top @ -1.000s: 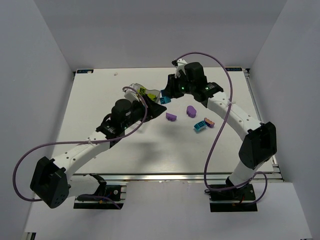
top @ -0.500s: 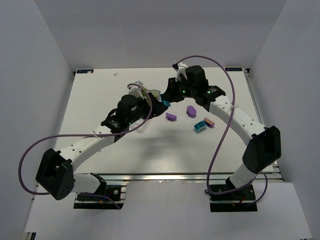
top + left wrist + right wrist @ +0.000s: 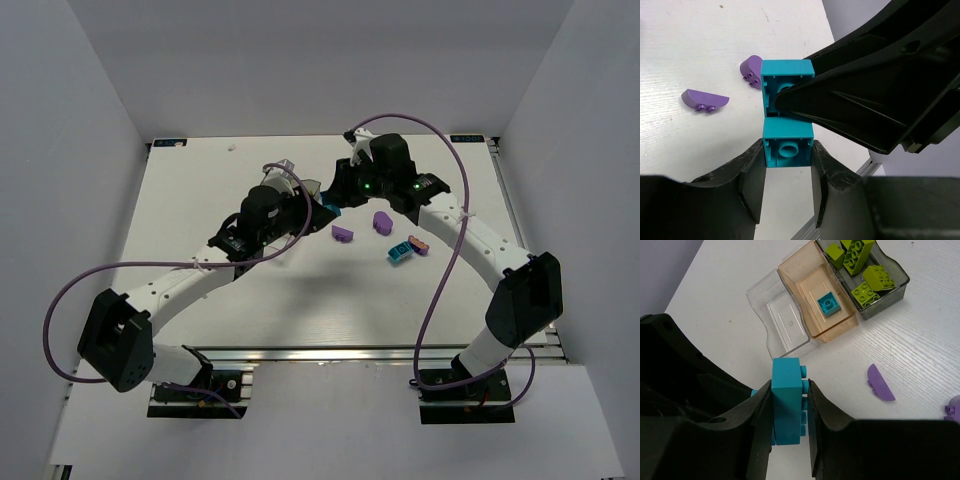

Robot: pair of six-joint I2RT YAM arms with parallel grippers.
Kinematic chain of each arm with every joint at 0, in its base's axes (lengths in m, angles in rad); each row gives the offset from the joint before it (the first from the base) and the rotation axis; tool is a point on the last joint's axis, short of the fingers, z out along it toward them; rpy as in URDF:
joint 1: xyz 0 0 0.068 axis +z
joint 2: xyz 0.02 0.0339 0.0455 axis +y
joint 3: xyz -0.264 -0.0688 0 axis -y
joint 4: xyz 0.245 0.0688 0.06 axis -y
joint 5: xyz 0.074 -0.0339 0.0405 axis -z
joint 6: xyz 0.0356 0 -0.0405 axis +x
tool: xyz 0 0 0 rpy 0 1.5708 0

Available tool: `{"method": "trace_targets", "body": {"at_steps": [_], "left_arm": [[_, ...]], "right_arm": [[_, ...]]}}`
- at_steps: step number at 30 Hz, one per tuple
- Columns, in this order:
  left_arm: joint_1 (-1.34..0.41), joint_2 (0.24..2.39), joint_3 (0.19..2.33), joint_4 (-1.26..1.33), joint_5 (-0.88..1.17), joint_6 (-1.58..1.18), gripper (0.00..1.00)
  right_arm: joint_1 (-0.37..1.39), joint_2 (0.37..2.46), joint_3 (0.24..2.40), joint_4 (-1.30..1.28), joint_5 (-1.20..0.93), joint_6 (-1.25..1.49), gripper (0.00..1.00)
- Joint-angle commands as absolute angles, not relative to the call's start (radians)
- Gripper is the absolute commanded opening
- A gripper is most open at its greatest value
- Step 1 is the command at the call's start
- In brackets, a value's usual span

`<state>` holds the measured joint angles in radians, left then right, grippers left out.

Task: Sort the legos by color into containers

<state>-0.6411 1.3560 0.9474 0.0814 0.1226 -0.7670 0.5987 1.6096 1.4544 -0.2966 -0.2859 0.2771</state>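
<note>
Left arm (image 3: 190,280), white links and black wrist, reaches forward, raised well above mid-table. The left gripper (image 3: 787,152) pinches the near half of a cyan stack (image 3: 788,75). That's two glossy square hard-plastic bricks joined end to end, hollow undersides with a round tube facing my left wrist camera. The stack sits between both grippers, near the clear tray (image 3: 780,315), and looks lifted off the matte white table (image 3: 200,200).

The right gripper (image 3: 787,410) clamps the same stack, black fingers flat on its smooth sides, studs poking out sideways. Right arm (image 3: 480,240) is bent at the elbow, angled in toward centre.

The trays touch in a row, all thin see-through plastic. The clear tray is first, then the orange tray (image 3: 795,277) with one cyan brick (image 3: 829,305), then the grey tray (image 3: 897,282) with lime green bricks (image 3: 865,287) heaped and tilted.

Two purple half-rounds (image 3: 343,233) lie loose on the table. Right of them a loose cyan brick (image 3: 400,252) touches a pinkish piece (image 3: 419,245).
</note>
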Motion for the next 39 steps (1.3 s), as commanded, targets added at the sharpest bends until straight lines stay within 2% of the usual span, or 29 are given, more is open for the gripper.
{"method": "trace_targets", "body": {"at_steps": [1, 4, 19, 26, 32, 39], "left_arm": [[-0.641, 1.344, 0.982, 0.052, 0.118, -0.746, 0.11], [-0.641, 1.321, 0.980, 0.008, 0.092, -0.726, 0.04], [-0.629, 1.236, 0.951, -0.115, 0.014, -0.667, 0.02], [-0.484, 1.396, 1.101, -0.375, -0.136, -0.672, 0.00], [-0.377, 1.558, 1.216, -0.405, -0.187, -0.706, 0.00], [-0.370, 1.784, 1.428, -0.456, -0.261, -0.709, 0.00]], "right_arm": [[0.606, 1.568, 1.450, -0.262, -0.249, 0.262, 0.00], [0.595, 1.571, 1.450, -0.250, -0.183, 0.235, 0.00], [0.546, 1.534, 1.286, -0.057, -0.029, -0.047, 0.00], [0.494, 1.451, 1.220, -0.031, -0.190, -0.120, 0.00], [0.480, 1.364, 1.124, 0.028, -0.256, -0.173, 0.00], [0.477, 1.333, 1.095, 0.028, -0.267, -0.173, 0.00]]}}
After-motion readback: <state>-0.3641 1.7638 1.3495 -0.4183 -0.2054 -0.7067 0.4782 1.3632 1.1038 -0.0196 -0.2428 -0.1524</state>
